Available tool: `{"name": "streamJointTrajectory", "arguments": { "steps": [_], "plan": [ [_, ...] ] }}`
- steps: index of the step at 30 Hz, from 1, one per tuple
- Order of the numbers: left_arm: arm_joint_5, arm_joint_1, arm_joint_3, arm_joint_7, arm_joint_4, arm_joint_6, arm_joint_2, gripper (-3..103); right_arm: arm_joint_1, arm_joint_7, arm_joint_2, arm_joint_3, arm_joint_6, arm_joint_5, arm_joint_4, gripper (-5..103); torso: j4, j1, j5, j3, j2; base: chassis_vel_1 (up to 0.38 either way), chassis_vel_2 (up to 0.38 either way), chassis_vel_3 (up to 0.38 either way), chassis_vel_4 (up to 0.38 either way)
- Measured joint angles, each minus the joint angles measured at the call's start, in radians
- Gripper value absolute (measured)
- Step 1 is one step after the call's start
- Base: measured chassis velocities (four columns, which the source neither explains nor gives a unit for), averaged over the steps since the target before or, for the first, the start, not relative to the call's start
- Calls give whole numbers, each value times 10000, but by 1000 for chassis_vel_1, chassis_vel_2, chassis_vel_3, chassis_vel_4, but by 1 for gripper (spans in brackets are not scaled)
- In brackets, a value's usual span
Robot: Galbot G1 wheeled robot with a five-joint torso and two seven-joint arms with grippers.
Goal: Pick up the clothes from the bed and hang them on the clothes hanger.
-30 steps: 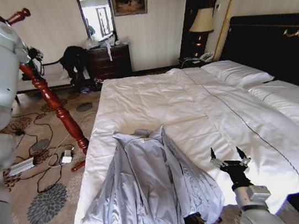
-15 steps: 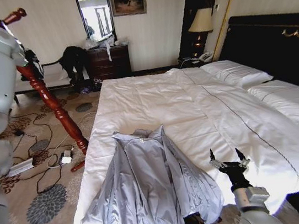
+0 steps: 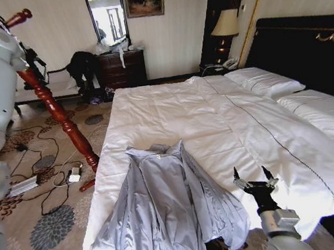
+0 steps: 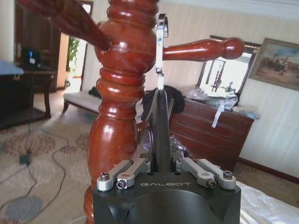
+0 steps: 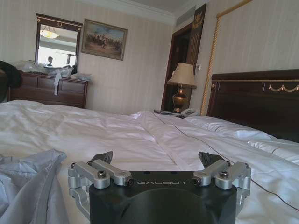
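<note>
Head view: I see the grey jacket (image 3: 169, 208) flat at the bed's (image 3: 229, 122) near edge, collar toward 12 o'clock, front open. Right gripper (image 3: 253, 178) hovers at its 3 o'clock, fingers spread.
Handling: thin, limp, light; I'd pinch the collar.
Left wrist view: left gripper (image 4: 159, 116) closed on a hanger's dark body beside the wooden stand (image 4: 119, 93).
Right wrist view: jacket at 9 o'clock.

The word GALBOT is printed in pale capitals on the black housing of the left gripper (image 4: 161, 100) and again on the black housing of the right gripper (image 5: 156, 161), with no other lettering legible.
</note>
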Motion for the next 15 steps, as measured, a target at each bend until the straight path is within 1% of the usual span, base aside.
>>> {"name": "streamJointTrajectory", "arguments": {
  "steps": [2, 5, 6, 11, 12, 13, 15],
  "plan": [
    [40, 68, 0, 30, -170, -15, 55, 17, 2, 0, 2, -4, 2, -1, -6, 100, 1, 0, 0, 0, 0, 0, 0, 0, 0],
    [245, 501, -4, 279, -1024, -94, 359, 17, 37, -1, 28, -38, 3, -1, -36, 100, -5, 0, 3, 0, 1, 0, 0, 0, 0],
    [245, 501, -4, 279, -1024, -94, 359, 17, 37, -1, 28, -38, 3, -1, -36, 100, -5, 0, 3, 0, 1, 0, 0, 0, 0],
    [913, 1412, -249, 743, -2342, -297, 930, 17, 73, -2, 55, -68, 4, -12, -129, 100, -6, 1, 1, 1, 0, 0, 0, 0, 0],
    [913, 1412, -249, 743, -2342, -297, 930, 17, 73, -2, 55, -68, 4, -12, -129, 100, -6, 1, 1, 1, 0, 0, 0, 0, 0],
    [964, 1565, -328, 776, -2613, -326, 1057, 17, 79, -2, 63, -68, 6, -14, -143, 100, -6, 1, 1, 1, 0, 0, 0, 0, 0],
    [965, 2203, -692, 815, -3795, -358, 1520, 17, 104, 0, 89, -72, 7, -15, -169, 100, 0, 0, 1, 0, 1, 0, 0, 0, 0]
  ]
}}
